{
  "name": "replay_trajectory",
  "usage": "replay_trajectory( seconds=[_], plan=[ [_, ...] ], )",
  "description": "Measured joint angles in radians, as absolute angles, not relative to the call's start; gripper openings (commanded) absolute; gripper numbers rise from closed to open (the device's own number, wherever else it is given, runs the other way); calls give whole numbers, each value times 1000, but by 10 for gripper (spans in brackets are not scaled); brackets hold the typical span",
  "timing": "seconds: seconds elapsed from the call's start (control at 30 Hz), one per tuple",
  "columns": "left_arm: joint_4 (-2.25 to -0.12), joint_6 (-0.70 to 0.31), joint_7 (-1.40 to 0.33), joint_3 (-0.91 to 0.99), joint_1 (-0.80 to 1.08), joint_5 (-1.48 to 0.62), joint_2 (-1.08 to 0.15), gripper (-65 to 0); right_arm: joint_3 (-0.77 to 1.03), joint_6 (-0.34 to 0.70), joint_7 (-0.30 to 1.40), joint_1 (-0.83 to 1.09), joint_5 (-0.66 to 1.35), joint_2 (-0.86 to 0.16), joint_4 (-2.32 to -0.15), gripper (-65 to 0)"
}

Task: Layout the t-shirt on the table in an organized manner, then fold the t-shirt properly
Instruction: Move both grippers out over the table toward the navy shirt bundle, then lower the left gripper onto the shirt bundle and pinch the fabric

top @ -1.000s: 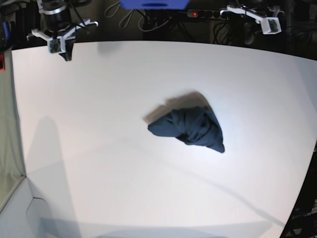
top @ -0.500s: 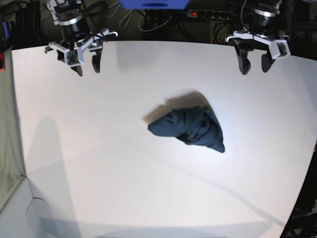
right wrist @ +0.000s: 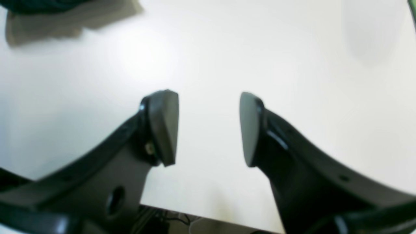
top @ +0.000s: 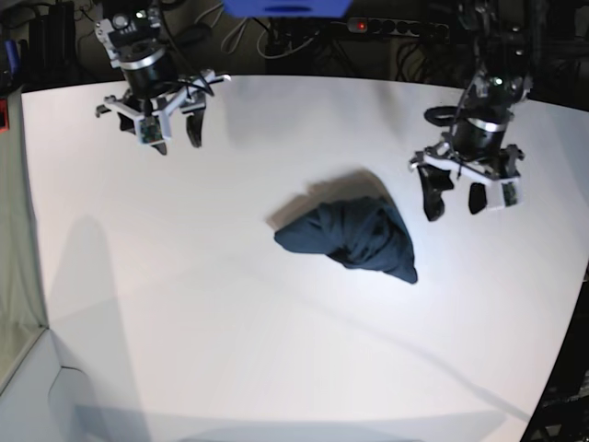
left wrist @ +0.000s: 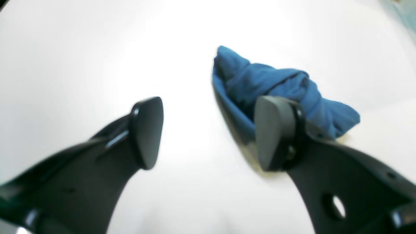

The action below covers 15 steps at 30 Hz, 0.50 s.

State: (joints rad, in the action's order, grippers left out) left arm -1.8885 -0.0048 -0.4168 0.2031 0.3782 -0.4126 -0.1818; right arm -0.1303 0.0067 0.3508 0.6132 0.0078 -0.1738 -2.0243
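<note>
t-shirt: crumpled heap, frame centre, on table | left gripper: right of shirt, jaws spread, empty | right gripper: upper left, jaws spread, empty

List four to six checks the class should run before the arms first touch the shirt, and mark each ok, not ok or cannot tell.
1. t-shirt lies on the table, within view: ok.
2. t-shirt spread flat: not ok, it sits bunched in a heap.
3. left gripper open and empty: ok.
4. right gripper open and empty: ok.
5. Both grippers clear of the cloth: ok; the left is the nearer one.
6. Collar or sleeve found for a grasp: cannot tell, folds hide them.
</note>
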Motion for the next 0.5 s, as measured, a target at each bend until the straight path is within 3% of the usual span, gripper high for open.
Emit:
replay_trajectory(
  seconds=[0.2, 0.5],
  plan=[
    [-1783, -1, -428, 81, 308, -403, -198, -225, -130, 7, 352, 614, 8, -174, -2024, -343],
    [-1772, -7, -427, -75, 299, -100, -212, -225, -123, 7, 352, 613, 8, -174, -2023, -343]
  ],
)
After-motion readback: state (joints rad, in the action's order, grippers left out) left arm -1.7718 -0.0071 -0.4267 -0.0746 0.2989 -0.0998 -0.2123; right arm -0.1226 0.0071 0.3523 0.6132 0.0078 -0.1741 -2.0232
